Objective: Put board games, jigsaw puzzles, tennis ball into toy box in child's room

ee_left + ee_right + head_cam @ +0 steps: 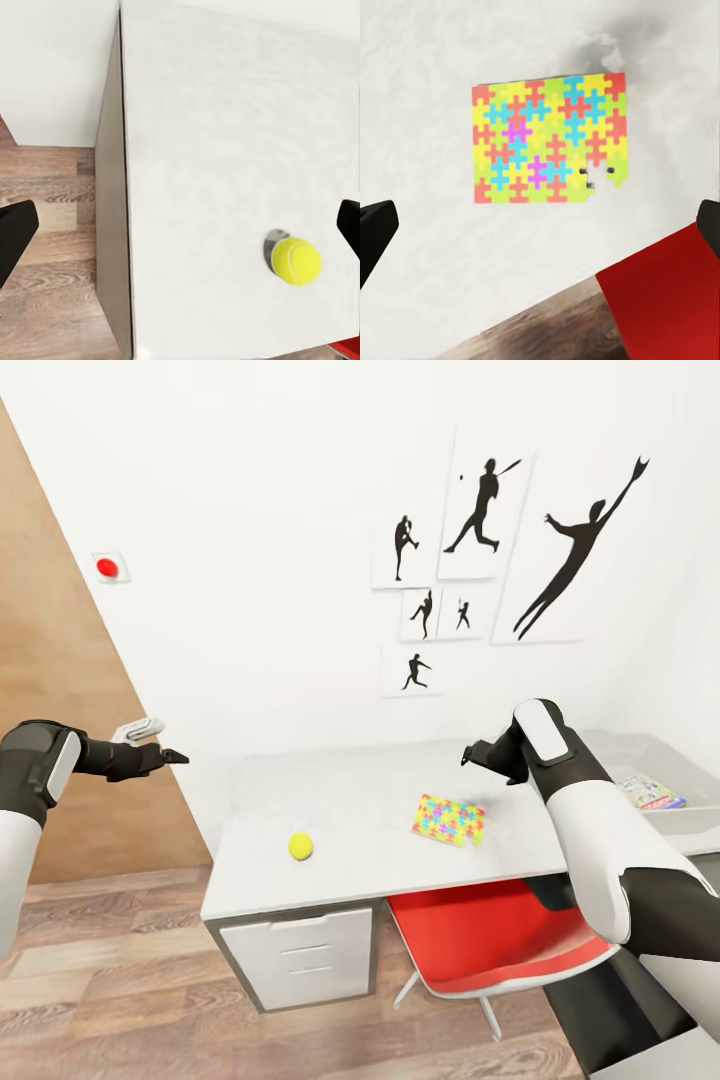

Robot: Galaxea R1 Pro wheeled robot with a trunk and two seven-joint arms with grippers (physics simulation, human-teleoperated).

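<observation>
On the long pale grey desk top (380, 780) we see the multicoloured jigsaw sheet (450, 820) under our spread, empty right gripper (540, 225), and the fuzzy yellow-green tennis ball (300, 846) nearer our left gripper (180, 225), also spread and empty. We judge a pickup is starting: next, lower onto the puzzle's edge and carry it to the shallow light grey tray (690, 815) at the far right, which holds a bright game box (650, 792).

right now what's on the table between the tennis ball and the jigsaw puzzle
Nothing: in the head view the table top is bare between the tennis ball and the jigsaw puzzle.
</observation>
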